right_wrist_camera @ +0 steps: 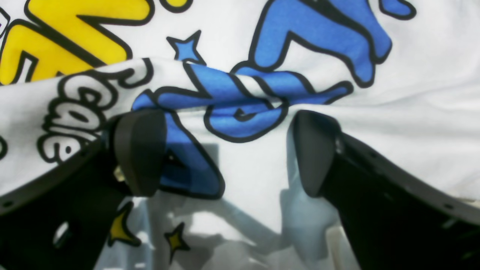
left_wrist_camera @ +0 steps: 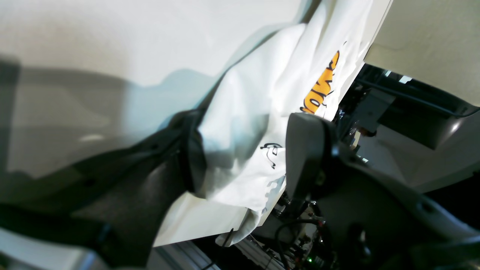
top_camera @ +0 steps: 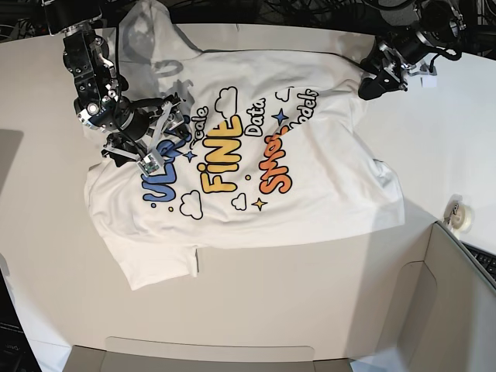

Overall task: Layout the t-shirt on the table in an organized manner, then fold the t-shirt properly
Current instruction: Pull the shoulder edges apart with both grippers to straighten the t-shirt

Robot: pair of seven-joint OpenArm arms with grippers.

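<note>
Spread print-up on the table (top_camera: 46, 256), the t-shirt (top_camera: 310, 186), mostly flat. Best smoothed by tugging opposite edges outward, evenly, without bunching. Over the blue lettering, the right gripper (right_wrist_camera: 228, 150), jaws wide apart, a wrinkled fold just ahead. At the far edge, the left gripper (left_wrist_camera: 243, 150), jaws parted around a loose fold.

light: bright, even overhead, my tabletop (top_camera: 62, 256) washed near-white | shadows: soft grey patch at base view's left edge; my right end effector (right_wrist_camera: 228, 153) casts bluish shadows on the t-shirt (right_wrist_camera: 412, 93) | blur: left wrist view soft, smeared, dim below | focus: right wrist print sharp, lower edge hazy
</note>
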